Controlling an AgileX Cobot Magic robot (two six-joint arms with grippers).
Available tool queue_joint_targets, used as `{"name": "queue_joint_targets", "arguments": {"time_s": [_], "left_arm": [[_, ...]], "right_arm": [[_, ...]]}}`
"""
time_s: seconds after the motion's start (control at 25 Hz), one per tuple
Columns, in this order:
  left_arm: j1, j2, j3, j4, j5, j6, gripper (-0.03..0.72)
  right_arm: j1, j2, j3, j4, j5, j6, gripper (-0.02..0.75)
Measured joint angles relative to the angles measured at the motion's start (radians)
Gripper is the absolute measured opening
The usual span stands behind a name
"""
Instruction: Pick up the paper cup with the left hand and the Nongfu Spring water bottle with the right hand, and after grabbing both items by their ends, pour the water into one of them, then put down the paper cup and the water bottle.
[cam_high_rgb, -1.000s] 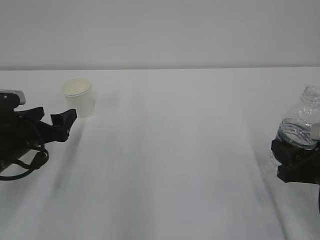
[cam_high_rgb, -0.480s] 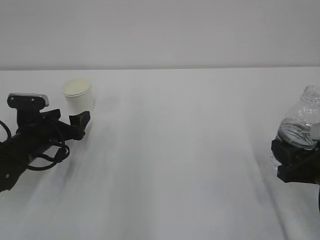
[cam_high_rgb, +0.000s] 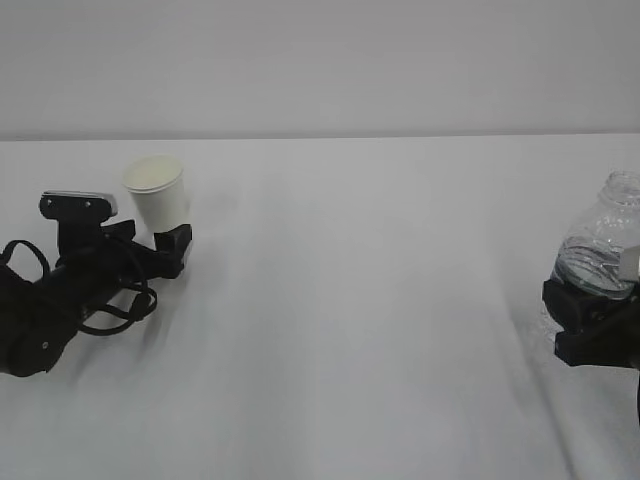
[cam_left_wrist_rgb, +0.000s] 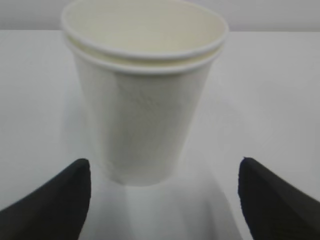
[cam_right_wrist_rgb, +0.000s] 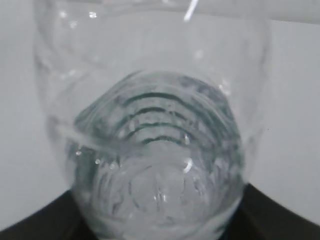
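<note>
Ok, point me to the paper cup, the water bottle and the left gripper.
paper cup (cam_left_wrist_rgb: 142, 125), left wrist view, middle of its side wall.
water bottle (cam_high_rgb: 600, 255), exterior view, clear body above the jaws.
left gripper (cam_high_rgb: 165, 243), exterior view, between its fingertips.

left arm: thick black body, matte, rounded housing at its near end
left tool (cam_high_rgb: 165, 247): black, two blocky jaws with squared tips
left tool from its wrist camera: two dark wedge-shaped fingers (cam_left_wrist_rgb: 52, 205), smooth, tapering to rounded points
camera box: grey-topped, flat, set on a black post above the left arm
cables: black, looping loosely beside the left arm
right tool (cam_high_rgb: 590, 325): black, angular and blocky, little showing
</note>
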Motion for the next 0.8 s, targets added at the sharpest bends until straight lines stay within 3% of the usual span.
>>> {"name": "queue_joint_targets", "arguments": {"time_s": [0.8], "left_arm": [[0.0, 0.067, -0.142, -0.011, 0.0, 0.0, 0.682]], "right_arm": [[0.0, 0.0, 0.0, 0.002, 0.0, -0.003, 0.406]]}}
